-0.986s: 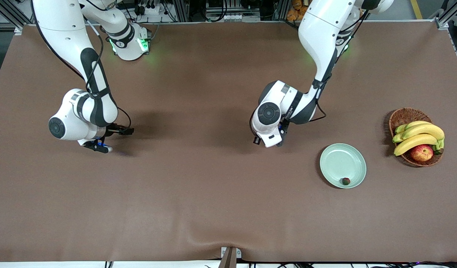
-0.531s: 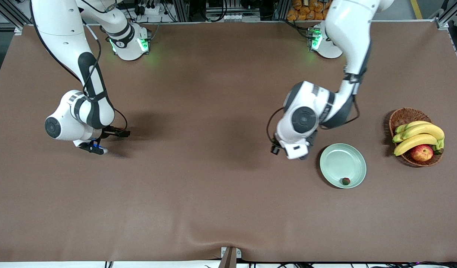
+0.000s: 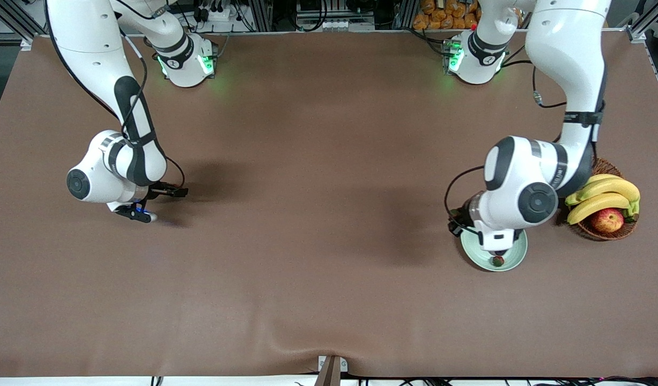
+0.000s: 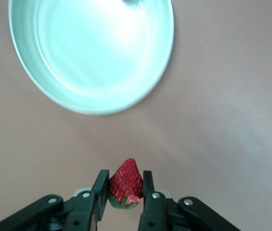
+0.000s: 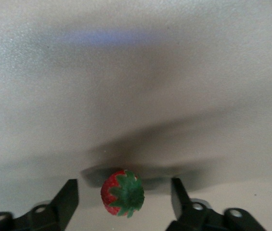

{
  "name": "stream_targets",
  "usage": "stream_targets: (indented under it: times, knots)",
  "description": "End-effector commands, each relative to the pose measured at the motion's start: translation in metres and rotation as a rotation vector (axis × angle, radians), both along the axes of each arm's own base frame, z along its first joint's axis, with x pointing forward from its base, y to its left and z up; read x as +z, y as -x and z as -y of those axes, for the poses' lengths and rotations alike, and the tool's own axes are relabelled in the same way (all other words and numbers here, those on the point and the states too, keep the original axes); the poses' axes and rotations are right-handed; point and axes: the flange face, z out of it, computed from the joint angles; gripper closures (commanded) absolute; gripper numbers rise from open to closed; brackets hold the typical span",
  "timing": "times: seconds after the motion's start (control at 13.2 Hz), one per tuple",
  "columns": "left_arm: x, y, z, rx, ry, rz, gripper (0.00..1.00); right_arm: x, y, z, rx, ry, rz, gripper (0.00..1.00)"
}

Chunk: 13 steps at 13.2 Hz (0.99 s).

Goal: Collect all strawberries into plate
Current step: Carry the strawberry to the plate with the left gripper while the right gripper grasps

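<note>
- Nearest to us, one strawberry in the plate (image 3: 498,261) already lies at the near rim of the mint-green plate (image 3: 517,251). That is one of three home.
- Big change right above it: the left arm has swung from mid-table toward its own end. The left gripper (image 4: 124,175) now hangs over the plate in the front view.
- Its fingers are pinched on a held strawberry (image 4: 125,185), red tip pointing out. The left wrist view shows the plate just ahead of the berry, so we cannot say how squarely it is over the dish.
- We judge a release is close, and that would make two.
- A little farther back, at the right arm's end of the table, the right gripper (image 5: 123,184) has barely shifted and sits low over the cloth.
- Its fingers are spread wide, one on each side of the third strawberry (image 5: 122,198). That berry lies on the table, leafy cap toward the camera, and nothing is touching it yet.
- We read this as a grasp about to close, so both arms are busy.
- The surface is a brown cloth (image 3: 318,161), soft shadows under each arm, with a ripple at the near edge.
- Beside the plate stands a wicker basket (image 3: 602,235) with bananas (image 3: 602,195) and an apple (image 3: 607,220), not our business.
- Farthest off, both bases glow green against metal framing and cables.
</note>
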Motion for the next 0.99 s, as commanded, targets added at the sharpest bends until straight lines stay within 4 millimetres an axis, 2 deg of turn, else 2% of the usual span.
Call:
stream_targets:
  times: [0.0,0.15,0.23,0.3,0.46,0.61,0.68,0.76,0.83,0.91]
  knots:
    - [-0.008,-0.01,-0.034,-0.092,-0.041,0.009,1.0,0.0,0.002,-0.003,0.001,-0.023,0.004,0.54]
    - [-0.022,-0.02,-0.064,-0.148,-0.023,0.032,1.0,0.0,0.002,-0.003,0.003,-0.025,0.004,0.77]
    - [-0.029,-0.023,-0.075,-0.171,-0.009,0.041,1.0,0.002,0.001,-0.004,0.001,-0.026,0.007,0.84]
    - [-0.037,-0.025,-0.088,-0.188,0.0,0.043,1.0,0.004,0.001,-0.004,0.003,-0.029,0.009,0.88]
    - [-0.052,-0.028,-0.095,-0.217,0.006,0.049,1.0,0.008,-0.001,-0.006,0.035,-0.048,0.02,0.89]
    - [-0.055,-0.029,-0.093,-0.226,0.011,0.063,1.0,0.027,-0.02,-0.009,0.093,-0.068,0.083,0.89]
    - [-0.063,-0.029,-0.094,-0.226,0.01,0.055,1.0,0.038,-0.032,-0.013,0.112,-0.069,0.115,0.89]
    - [-0.07,-0.028,-0.095,-0.226,0.009,0.049,0.96,0.052,-0.049,-0.02,0.13,-0.069,0.156,0.89]
    - [-0.076,-0.028,-0.095,-0.226,0.008,0.047,0.84,0.064,-0.063,-0.031,0.15,-0.069,0.19,0.89]
    - [-0.076,-0.029,-0.095,-0.226,0.008,0.05,0.68,0.077,-0.078,-0.052,0.18,-0.068,0.23,0.89]
